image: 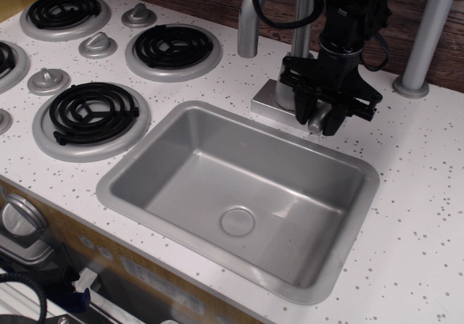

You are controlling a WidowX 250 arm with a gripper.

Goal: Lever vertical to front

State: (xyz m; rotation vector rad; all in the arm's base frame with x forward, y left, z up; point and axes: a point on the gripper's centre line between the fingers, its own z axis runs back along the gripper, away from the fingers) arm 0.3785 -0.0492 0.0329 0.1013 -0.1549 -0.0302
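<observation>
The faucet body point(287, 86) stands on a square base behind the sink. My black gripper point(320, 119) hangs down in front of the faucet's right side. Its two fingers point(302, 112) stand on either side of the lever point(316, 124). The lever is a small silver paddle that points forward and down toward the sink. The fingers look partly open around it. The side stub that carries the lever is hidden behind the gripper. The curved spout point(249, 21) rises to the left of the gripper.
The grey sink point(138, 161) lies just in front of the faucet, with a round drain point(238, 221). Black coil burners point(93, 112) and silver stove knobs point(48, 80) are at the left. A grey pole point(429, 34) stands at the back right, before a wood wall.
</observation>
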